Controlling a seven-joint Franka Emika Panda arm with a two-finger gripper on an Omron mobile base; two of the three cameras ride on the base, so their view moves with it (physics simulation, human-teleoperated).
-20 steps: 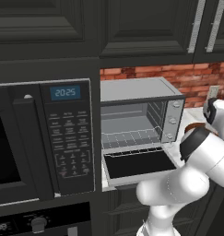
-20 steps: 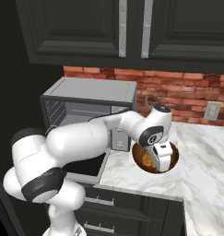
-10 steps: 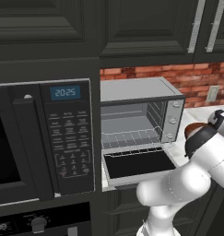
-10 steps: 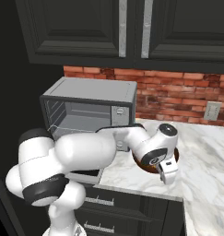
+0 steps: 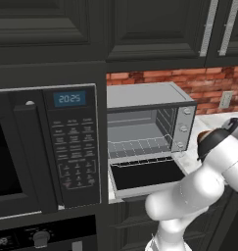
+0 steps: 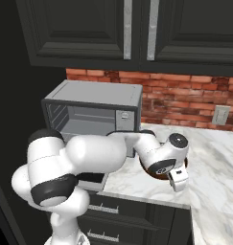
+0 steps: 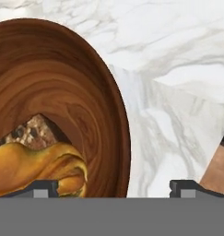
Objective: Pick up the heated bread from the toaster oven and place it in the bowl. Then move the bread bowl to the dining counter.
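White marble counter (image 7: 178,83) carries a reddish-brown bowl (image 7: 62,92) just right of the open toaster oven (image 6: 94,112). Golden heated bread (image 7: 35,166) lies inside the bowl. Close above, the gripper (image 7: 114,186) has its fingertips spread wide, one on each side of the bowl's rim, holding nothing.

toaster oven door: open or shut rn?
Open. The toaster oven has its door dropped down flat, and the wire rack and bare cavity show.
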